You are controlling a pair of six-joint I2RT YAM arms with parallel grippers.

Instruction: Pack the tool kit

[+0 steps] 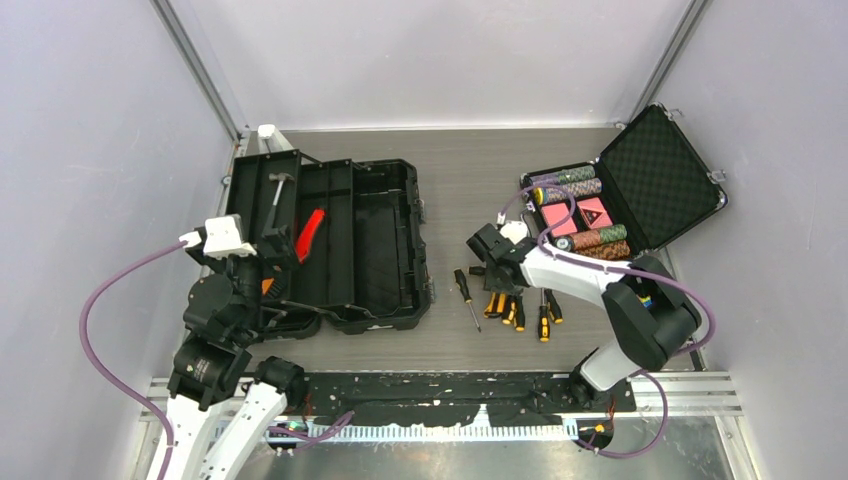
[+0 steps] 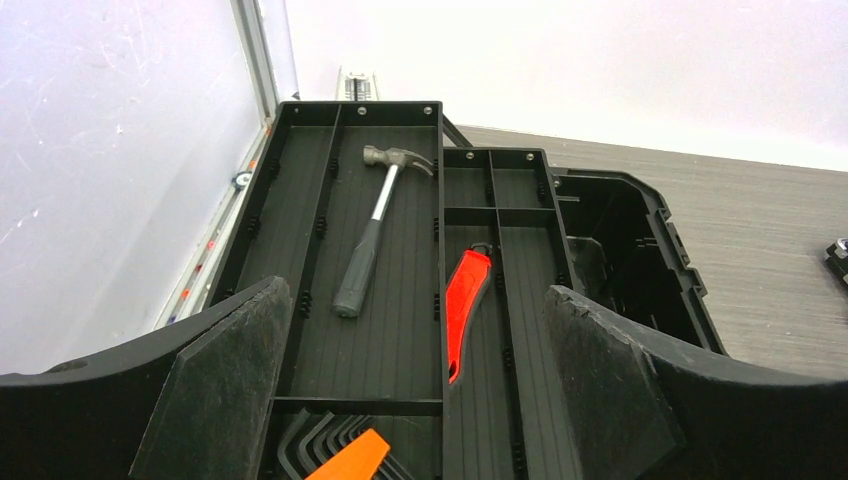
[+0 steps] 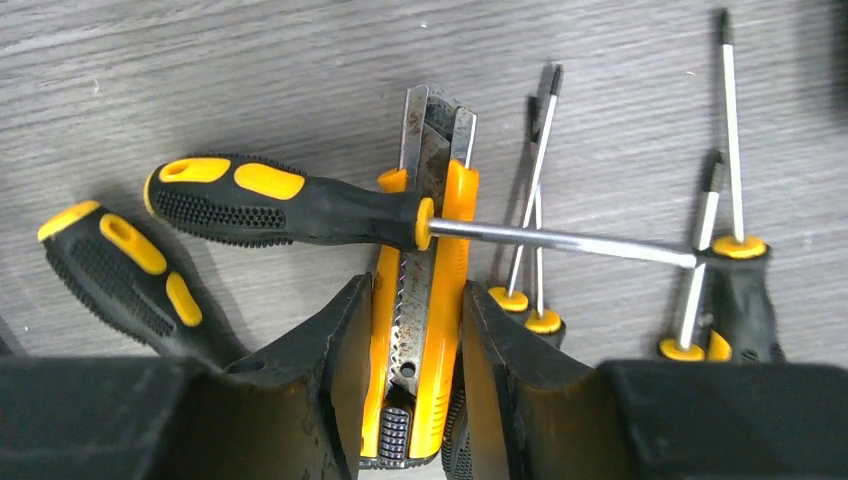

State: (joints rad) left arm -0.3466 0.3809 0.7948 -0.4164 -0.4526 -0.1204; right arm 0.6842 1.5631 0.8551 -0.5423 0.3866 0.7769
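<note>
The right end effector (image 3: 415, 292) is narrowed, pads against both long sides of one orange utility knife (image 3: 447, 300) lying flat on the tabletop (image 3: 250, 80). Six yellow-and-black screwdrivers (image 3: 290, 205) surround it: one to its left, one crossing the knife just beyond the fingertips, four to its right. The left end effector (image 2: 415, 290) hangs wide open, gripping nothing, over the open toolbox (image 2: 620, 250), with one set of hex keys (image 2: 320, 440) directly beneath and one red-handled tool (image 2: 462, 310) and one hammer (image 2: 370, 250) farther ahead. The right arm reaches forward, elbow bent, wrist tipped down; the left arm is folded at the toolbox's near left corner.
</note>
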